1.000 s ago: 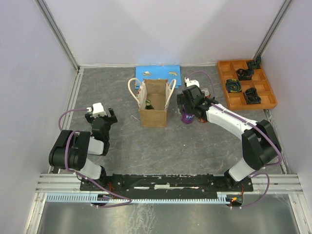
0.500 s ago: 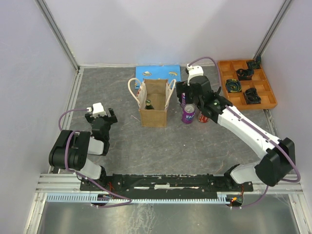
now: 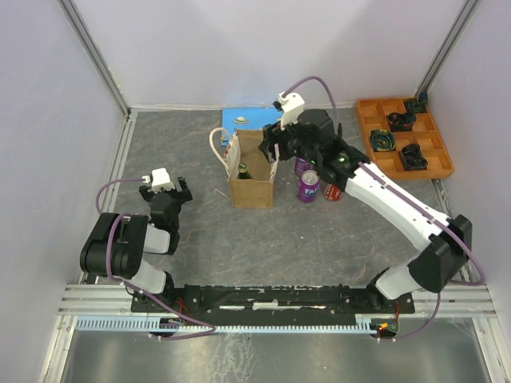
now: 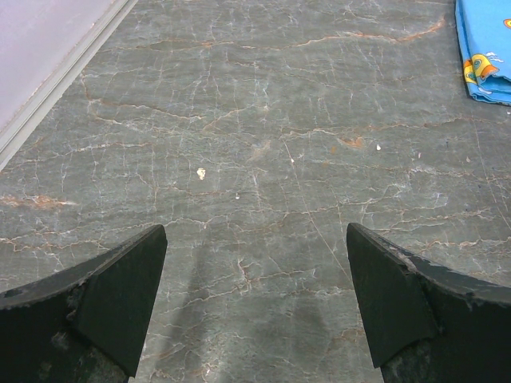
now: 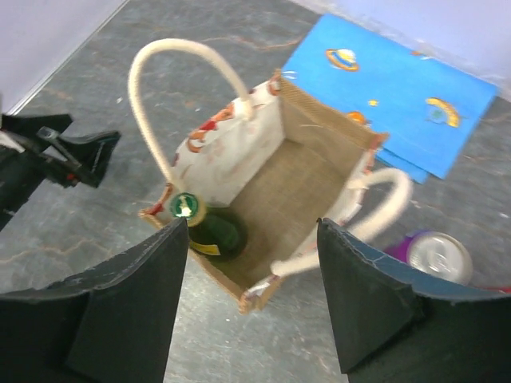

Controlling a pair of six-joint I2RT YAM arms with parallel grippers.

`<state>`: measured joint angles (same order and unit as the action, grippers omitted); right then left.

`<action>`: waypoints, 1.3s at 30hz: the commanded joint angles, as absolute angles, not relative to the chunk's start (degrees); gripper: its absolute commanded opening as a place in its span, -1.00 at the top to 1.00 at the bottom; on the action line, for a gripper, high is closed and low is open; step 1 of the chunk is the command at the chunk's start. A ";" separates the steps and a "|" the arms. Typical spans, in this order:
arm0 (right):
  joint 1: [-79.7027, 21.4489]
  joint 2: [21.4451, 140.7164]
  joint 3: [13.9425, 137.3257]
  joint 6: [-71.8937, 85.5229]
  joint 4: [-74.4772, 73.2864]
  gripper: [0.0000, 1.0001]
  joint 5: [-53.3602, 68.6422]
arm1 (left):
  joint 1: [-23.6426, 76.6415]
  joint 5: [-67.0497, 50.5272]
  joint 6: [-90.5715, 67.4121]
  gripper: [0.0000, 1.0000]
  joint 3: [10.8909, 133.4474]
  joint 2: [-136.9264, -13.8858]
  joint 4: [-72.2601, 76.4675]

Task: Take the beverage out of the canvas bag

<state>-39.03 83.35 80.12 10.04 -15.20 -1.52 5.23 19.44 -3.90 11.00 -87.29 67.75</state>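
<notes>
1. The grey marbled bench (image 3: pixel 319 239) carries everything. An orange compartment tray (image 3: pixel 365 132) sits at the far right and a blue planet-print board (image 3: pixel 255 118) lies flat behind the bag.
2. The right arm reaches across to hang the right pincer (image 3: pixel 273 145) over the canvas bag (image 3: pixel 251 175). Its jaws are spread wide and hold nothing.
3. The bag stands upright with its mouth open. In the wrist view the bag (image 5: pixel 311 183) fills the gap under the pincer (image 5: pixel 251 231).
4. The left pincer (image 3: pixel 164 191) sits well apart to the left, also wide open and empty. It faces bare bench, so the right arm is plainly the nearer one.
5. The beverage, a green bottle (image 5: pixel 209 227), stands in the bag's near-left corner with its neck and cap up. Its long axis is roughly vertical, and it lies below the pincer, off toward one finger.
6. A purple can (image 3: pixel 308 187) and a red can (image 3: pixel 334 191) stand just right of the bag.
7. The cream rope handles (image 5: pixel 160 60) arch over the bag's mouth. They, with the bag walls, look the likeliest snags on a descent.
</notes>
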 commanded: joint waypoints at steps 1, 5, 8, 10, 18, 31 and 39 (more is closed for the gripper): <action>-40.78 88.37 83.24 9.33 -12.74 -0.43 6.64 | 5.36 20.61 -1.85 -0.99 12.22 -87.28 70.49; -41.67 91.76 83.71 10.06 -10.99 -0.39 9.82 | 5.36 20.60 -1.85 -0.99 12.22 -87.28 70.49; -42.32 93.56 84.11 10.03 -10.09 -0.39 10.84 | 5.29 20.60 -1.85 -0.99 12.23 -87.28 70.49; -42.50 94.72 84.57 10.02 -10.07 -0.40 11.23 | 5.29 20.59 -1.80 -0.99 12.21 -87.32 70.42; -43.23 100.20 86.13 9.85 -9.38 -0.44 10.18 | 5.28 20.65 -1.85 -0.99 12.22 -87.32 70.47; -43.32 106.80 88.92 8.84 -9.07 -0.34 7.27 | 5.28 20.60 -1.85 -0.99 12.22 -87.32 70.42; -43.24 108.83 89.97 8.74 -9.01 0.31 5.95 | 5.28 20.59 -1.80 -0.99 12.22 -87.31 70.49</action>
